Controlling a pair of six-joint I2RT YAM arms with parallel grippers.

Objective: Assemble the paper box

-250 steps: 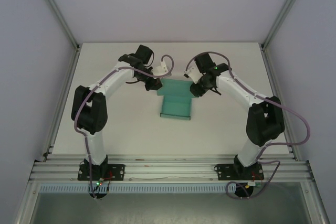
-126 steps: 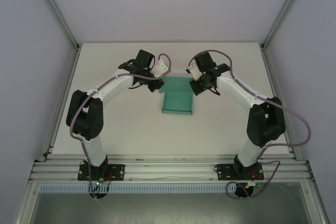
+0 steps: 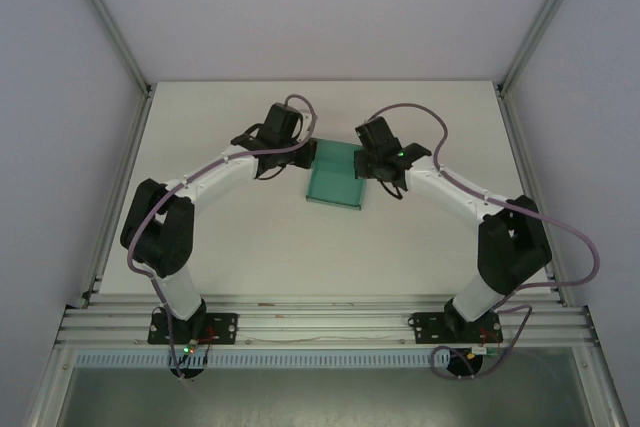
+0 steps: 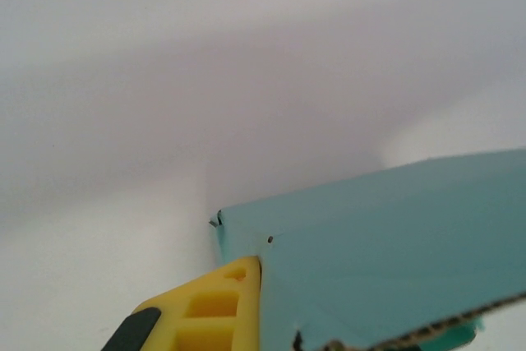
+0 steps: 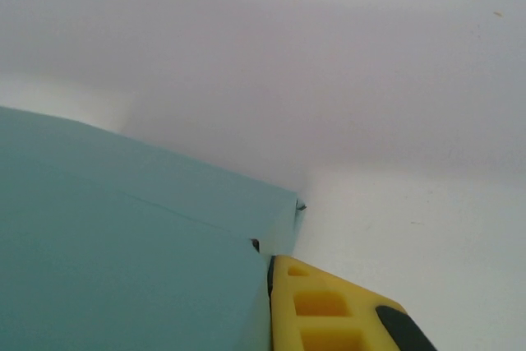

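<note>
At the far middle of the white counter [image 3: 250, 247] lies one teal-green paper box of thin card [image 3: 335, 177], creased, between my two hands. My left hand [image 3: 305, 155] is closed narrow on its far left edge. My right hand [image 3: 362, 159] is closed narrow on its far right edge. In each wrist view one yellow finger [image 4: 218, 310] touches the card.
</note>
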